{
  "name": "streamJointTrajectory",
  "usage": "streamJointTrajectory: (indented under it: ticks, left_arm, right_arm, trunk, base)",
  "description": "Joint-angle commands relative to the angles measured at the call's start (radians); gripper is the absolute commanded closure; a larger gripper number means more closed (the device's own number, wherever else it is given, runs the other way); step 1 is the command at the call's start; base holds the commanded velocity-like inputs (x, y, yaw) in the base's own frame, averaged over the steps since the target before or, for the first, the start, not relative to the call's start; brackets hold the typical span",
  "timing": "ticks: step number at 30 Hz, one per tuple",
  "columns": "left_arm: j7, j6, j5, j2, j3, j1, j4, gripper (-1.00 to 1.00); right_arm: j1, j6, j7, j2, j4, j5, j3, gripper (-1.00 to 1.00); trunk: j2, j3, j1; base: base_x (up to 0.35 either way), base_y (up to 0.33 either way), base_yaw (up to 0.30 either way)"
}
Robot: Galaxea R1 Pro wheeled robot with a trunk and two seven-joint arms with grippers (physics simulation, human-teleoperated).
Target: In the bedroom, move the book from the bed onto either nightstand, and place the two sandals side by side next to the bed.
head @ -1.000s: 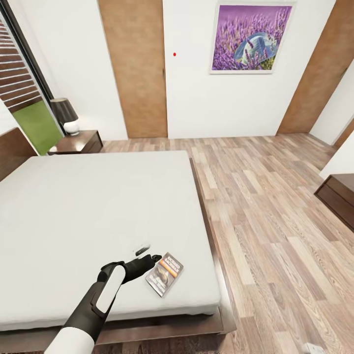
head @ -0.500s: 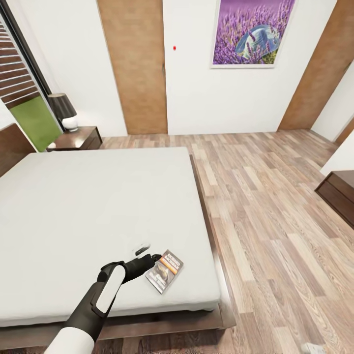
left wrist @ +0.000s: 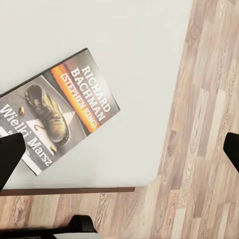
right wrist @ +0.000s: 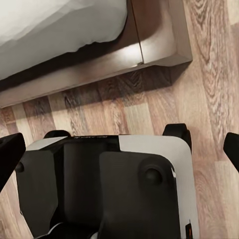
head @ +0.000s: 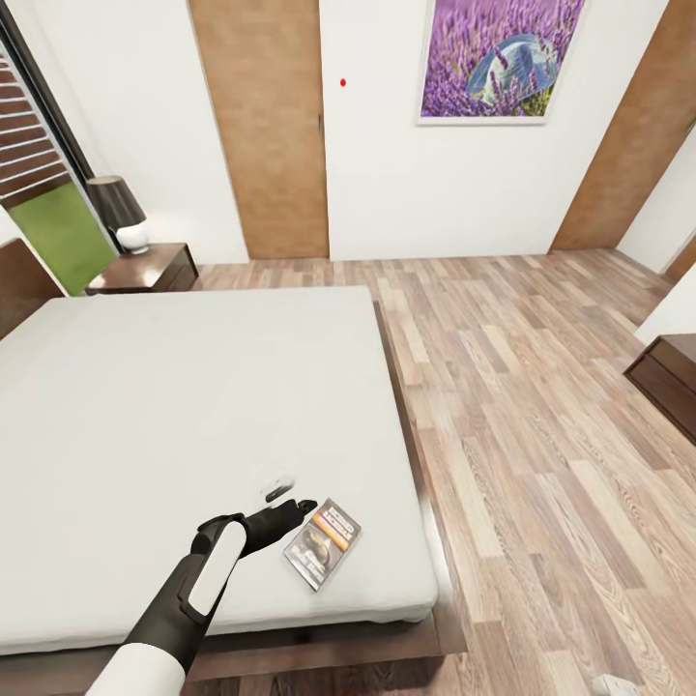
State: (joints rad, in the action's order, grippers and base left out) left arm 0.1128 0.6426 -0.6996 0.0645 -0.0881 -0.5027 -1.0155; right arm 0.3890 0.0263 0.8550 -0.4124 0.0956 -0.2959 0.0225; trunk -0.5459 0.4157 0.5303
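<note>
reaching over the bed [head: 193, 406] near its foot corner, the left gripper [head: 290, 499] hangs with its jaws spread wide and nothing between them. just to its right the book [head: 323, 542] lies flat on the mattress, long axis skewed to the bed edge. the left arm is plainly the nearer one; the right gripper [right wrist: 119, 149], low by the frame, looks spread too.
</note>
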Motion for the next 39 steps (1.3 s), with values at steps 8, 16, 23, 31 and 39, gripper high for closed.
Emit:
streamJointTrajectory:
  ticks: [8, 16, 23, 31, 39]
  left_arm:
    - [0.01, -0.003, -0.011, 0.0, -0.001, 0.0, -0.002, -1.0]
    - [0.01, -0.004, -0.011, 0.0, -0.001, 0.0, -0.002, -1.0]
    - [0.01, -0.004, -0.011, 0.0, -0.001, 0.0, -0.002, -1.0]
    - [0.01, -0.004, -0.011, 0.0, -0.001, 0.0, -0.002, -1.0]
    - [0.01, -0.004, -0.011, 0.0, 0.0, 0.0, -0.002, -1.0]
  right_arm:
    - [0.0, 0.003, 0.004, 0.0, 0.0, -0.002, 0.002, -1.0]
    - [0.0, 0.003, 0.004, 0.0, 0.0, -0.002, 0.002, -1.0]
    - [0.0, 0.003, 0.004, 0.0, 0.0, -0.002, 0.002, -1.0]
    - [0.0, 0.003, 0.004, 0.0, 0.0, -0.002, 0.002, -1.0]
    - [0.001, 0.003, 0.004, 0.0, 0.0, -0.002, 0.002, -1.0]
  trunk:
    - [-0.001, 0.005, 0.0]
    - [-0.001, 0.016, 0.0]
    - [-0.001, 0.027, 0.0]
    - [-0.001, 0.04, 0.0]
    - [-0.001, 0.052, 0.0]
  base:
    - [0.023, 0.0, 0.0]
    - [0.005, 0.0, 0.0]
    - [0.0, 0.0, 0.0]
    - [0.0, 0.0, 0.0]
    - [0.0, 0.0, 0.0]
